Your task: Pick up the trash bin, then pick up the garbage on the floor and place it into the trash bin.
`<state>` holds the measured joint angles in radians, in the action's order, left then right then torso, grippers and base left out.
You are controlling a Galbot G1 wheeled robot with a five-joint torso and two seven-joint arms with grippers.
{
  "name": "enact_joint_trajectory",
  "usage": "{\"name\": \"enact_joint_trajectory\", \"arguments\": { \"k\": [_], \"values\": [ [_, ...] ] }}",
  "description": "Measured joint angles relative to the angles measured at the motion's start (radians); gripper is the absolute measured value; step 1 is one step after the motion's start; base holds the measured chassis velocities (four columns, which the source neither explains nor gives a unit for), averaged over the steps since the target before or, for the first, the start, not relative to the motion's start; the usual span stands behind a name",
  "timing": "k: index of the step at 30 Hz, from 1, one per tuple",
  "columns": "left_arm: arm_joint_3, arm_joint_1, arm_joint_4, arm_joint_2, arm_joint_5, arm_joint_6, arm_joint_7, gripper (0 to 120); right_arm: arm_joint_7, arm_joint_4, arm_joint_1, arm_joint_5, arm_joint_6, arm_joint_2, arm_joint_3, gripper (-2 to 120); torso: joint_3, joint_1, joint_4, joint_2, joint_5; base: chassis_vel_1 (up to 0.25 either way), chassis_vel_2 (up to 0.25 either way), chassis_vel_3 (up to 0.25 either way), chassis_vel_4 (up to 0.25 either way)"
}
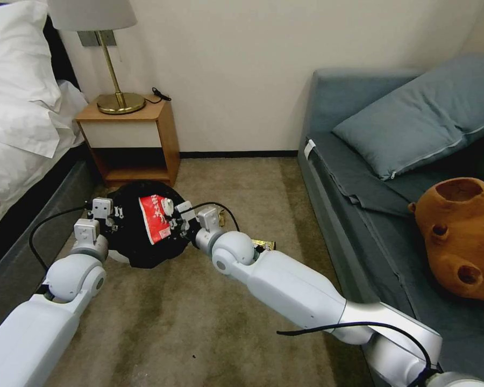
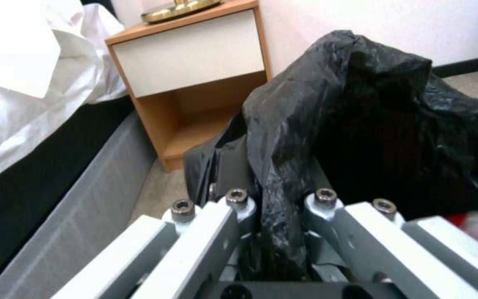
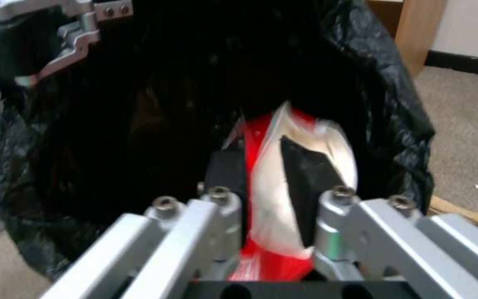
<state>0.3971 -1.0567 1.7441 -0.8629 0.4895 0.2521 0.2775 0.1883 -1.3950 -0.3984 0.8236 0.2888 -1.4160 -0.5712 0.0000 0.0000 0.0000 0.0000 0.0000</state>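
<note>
The trash bin (image 1: 129, 244), lined with a crinkly black bag (image 2: 371, 124), hangs low over the carpet in front of the nightstand. My left gripper (image 1: 113, 214) is shut on the bag's rim (image 2: 275, 195). My right gripper (image 1: 173, 215) is opening to let go of a red-and-white snack packet (image 1: 154, 219) over the bin's dark opening (image 3: 139, 104). In the right wrist view the packet (image 3: 267, 174) stands between the opening fingers. A shiny gold wrapper (image 1: 264, 245) lies on the floor beside my right forearm. A bit of brown paper (image 3: 460, 209) lies on the carpet by the bin.
A wooden nightstand (image 1: 132, 137) with a brass lamp (image 1: 118, 102) stands just behind the bin. The bed (image 1: 21, 134) runs along the left. A grey sofa (image 1: 371, 177) with a cushion and a brown plush toy (image 1: 460, 236) is on the right. Open carpet (image 1: 183, 322) lies between.
</note>
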Motion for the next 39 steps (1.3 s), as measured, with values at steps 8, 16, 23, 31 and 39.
{"name": "enact_joint_trajectory", "arguments": {
  "k": [8,16,23,31,39],
  "values": [
    [-0.006,0.006,-0.005,-0.003,-0.001,0.0,0.0,4,0.006,-0.004,-0.009,-0.012,-0.006,-0.005,-0.005,48,0.0,0.0,-0.0001,0.0,0.0,0.0,0.0,0.0,0.0],
    [0.01,0.007,-0.038,0.005,-0.007,-0.008,-0.005,4,0.086,0.004,-0.006,-0.043,-0.051,-0.002,0.037,73,0.0,0.0,0.0,0.0,0.0,0.0,0.0,0.0,0.0],
    [0.046,0.009,-0.099,0.025,-0.01,-0.026,-0.02,4,0.183,0.05,-0.006,-0.059,0.007,0.045,0.114,98,0.0,0.0,0.0,0.0,0.0001,0.0,0.0,0.0,0.0],
    [0.071,0.001,-0.116,0.043,-0.005,-0.032,-0.028,4,0.269,0.148,-0.091,-0.123,0.089,0.075,0.186,100,0.0,0.0,-0.0001,0.0,0.0002,0.0,0.0,0.0,0.0],
    [0.088,-0.016,-0.119,0.054,-0.004,-0.04,-0.034,4,0.244,0.168,-0.17,-0.159,0.071,0.087,0.233,100,0.0,0.0,-0.0001,0.0,0.0002,0.0,0.0,0.0,0.0]
  ]
}}
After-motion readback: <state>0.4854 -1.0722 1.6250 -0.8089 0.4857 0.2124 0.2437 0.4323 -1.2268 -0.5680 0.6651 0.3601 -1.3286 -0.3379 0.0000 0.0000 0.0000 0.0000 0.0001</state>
